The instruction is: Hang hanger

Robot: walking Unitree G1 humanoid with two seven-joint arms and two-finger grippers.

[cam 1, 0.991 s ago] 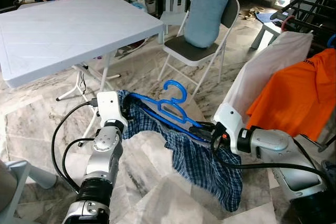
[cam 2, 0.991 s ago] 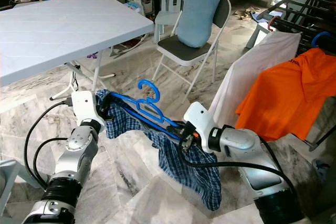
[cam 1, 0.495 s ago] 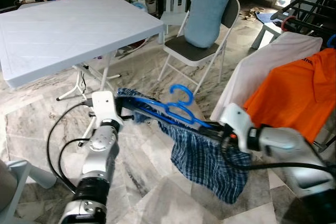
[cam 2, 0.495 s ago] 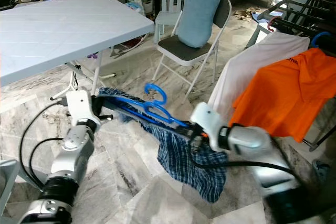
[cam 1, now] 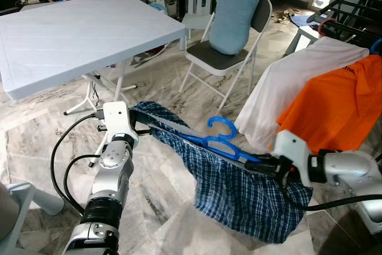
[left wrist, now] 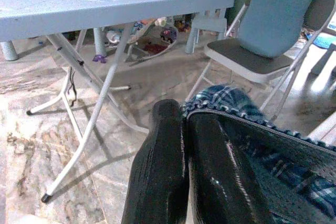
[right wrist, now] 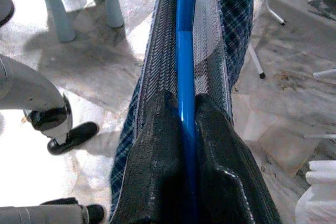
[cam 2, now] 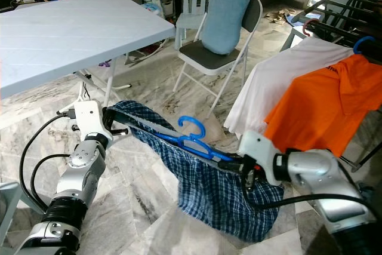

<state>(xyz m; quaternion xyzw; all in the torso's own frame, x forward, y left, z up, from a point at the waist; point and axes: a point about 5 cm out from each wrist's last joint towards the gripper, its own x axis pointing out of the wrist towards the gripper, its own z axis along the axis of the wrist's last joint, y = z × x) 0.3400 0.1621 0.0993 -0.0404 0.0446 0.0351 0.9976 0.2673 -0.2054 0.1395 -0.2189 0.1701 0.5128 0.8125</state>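
A blue plastic hanger (cam 1: 218, 141) carries a blue plaid garment (cam 1: 239, 192) that hangs between my two arms above the marble floor. My right gripper (cam 1: 267, 164) is shut on the hanger's right end and the cloth over it; the right wrist view has the blue bar (right wrist: 186, 51) pinched between both fingers (right wrist: 157, 150). My left gripper (cam 1: 143, 128) is shut on the garment's left edge (left wrist: 231, 103), with the fingers (left wrist: 163, 161) pressed together on the hem. The hanger's hook (cam 2: 192, 125) points up.
A drying rack (cam 1: 352, 4) at the right holds a white cloth (cam 1: 292, 82) and an orange shirt (cam 1: 340, 100). A folding chair (cam 1: 230, 40) with a blue cushion stands ahead. A white folding table (cam 1: 77, 28) sits at the left, its legs (left wrist: 94, 108) near my left arm.
My right arm has carried the hanger and garment to the right, nearer the drying rack. The cloth is stretched wider between the grippers and hangs lower on the right.
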